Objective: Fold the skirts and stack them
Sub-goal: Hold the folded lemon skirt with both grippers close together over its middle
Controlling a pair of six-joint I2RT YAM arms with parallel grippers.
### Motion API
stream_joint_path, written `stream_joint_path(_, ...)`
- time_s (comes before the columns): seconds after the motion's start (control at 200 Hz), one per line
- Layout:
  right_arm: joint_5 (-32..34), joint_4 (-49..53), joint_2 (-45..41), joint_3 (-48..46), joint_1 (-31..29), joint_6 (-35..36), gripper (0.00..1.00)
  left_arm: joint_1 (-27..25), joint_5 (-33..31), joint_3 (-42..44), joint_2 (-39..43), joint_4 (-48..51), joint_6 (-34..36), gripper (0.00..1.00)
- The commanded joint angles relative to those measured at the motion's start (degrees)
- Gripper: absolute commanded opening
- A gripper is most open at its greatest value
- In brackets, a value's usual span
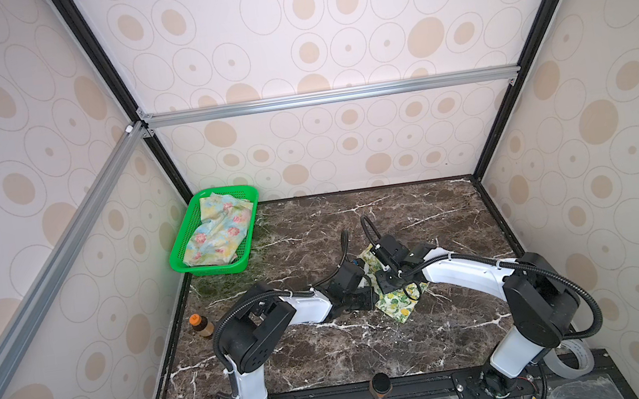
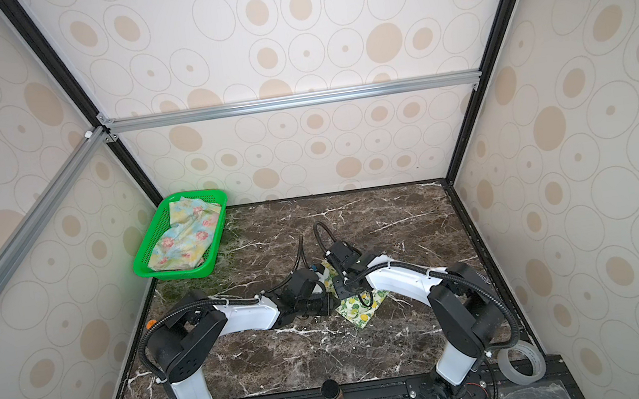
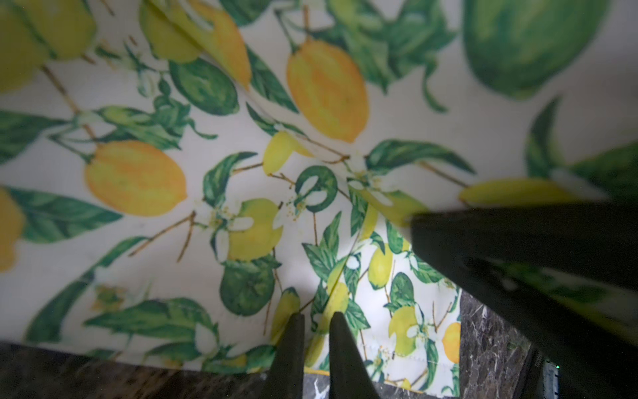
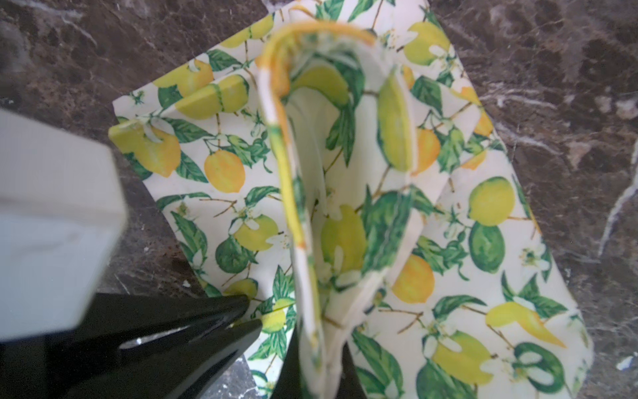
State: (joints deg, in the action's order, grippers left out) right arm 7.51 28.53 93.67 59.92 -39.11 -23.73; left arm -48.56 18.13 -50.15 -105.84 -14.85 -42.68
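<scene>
Lemon skirt (image 1: 400,303): on the near-middle of the marble table (image 1: 432,332). Partly folded, lower layers flat, 1 flap raised off them.

Right gripper (image 4: 321,349): clamped on the raised flap, jaws nearly together with cloth between. The flap stands up as an open loop.

Left gripper (image 3: 317,316): narrow too, pinching a cloth edge just beside the right one. The right wrist view shows its tips biting the skirt's border. Both wrists crowd over the same spot in both top views.

Farther back, left corner: flowered skirt (image 1: 217,235) lies crumpled in the green basket (image 1: 209,268), not yet folded. Judgement: skirt 1 of 2 is in hand, stacking yet to come.

Risks:
- The thin cloth may slip from either pinch, and the flap would drop askew.
- Uneven pull from the 2 grips would skew the crease or drag the lower layers.
- Grippers this close could knock each other.

Writing: none legible anywhere, no brand readable.
</scene>
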Motion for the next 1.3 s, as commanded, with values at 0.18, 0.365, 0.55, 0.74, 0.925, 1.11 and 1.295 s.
stream_joint_path(0.18,1.10,-4.05,1.01,-2.24,-0.65,-0.43,0.00,-0.71,0.32,2.15,-0.37,4.37,-1.40,0.16)
stream_joint_path(0.365,0.99,-6.33,0.90,-3.79,-0.74,-0.71,0.00,-0.67,0.50,2.05,-0.44,4.39,-1.51,0.16)
stream_joint_path(0.55,1.87,-7.29,1.34,-3.97,-0.79,-0.05,0.00,-0.64,0.59,2.25,-0.48,4.00,-1.93,0.16)
stream_joint_path(0.74,3.46,-8.87,0.74,-4.83,-0.78,0.17,0.00,-0.68,0.37,2.35,-0.39,4.10,-2.00,0.16)
stream_joint_path(0.925,2.62,-9.50,1.54,-4.71,-0.81,0.48,0.00,-0.67,0.36,2.25,-0.59,4.13,-2.20,0.16)
stream_joint_path(1.11,2.20,-10.17,1.91,-5.69,-0.88,-0.26,0.00,-0.67,0.65,2.00,-0.30,3.65,-2.63,0.16)
stream_joint_path(1.295,1.48,-10.58,2.57,-6.09,-0.97,-1.04,0.04,-0.64,1.30,1.98,-0.24,2.61,-3.45,0.16)
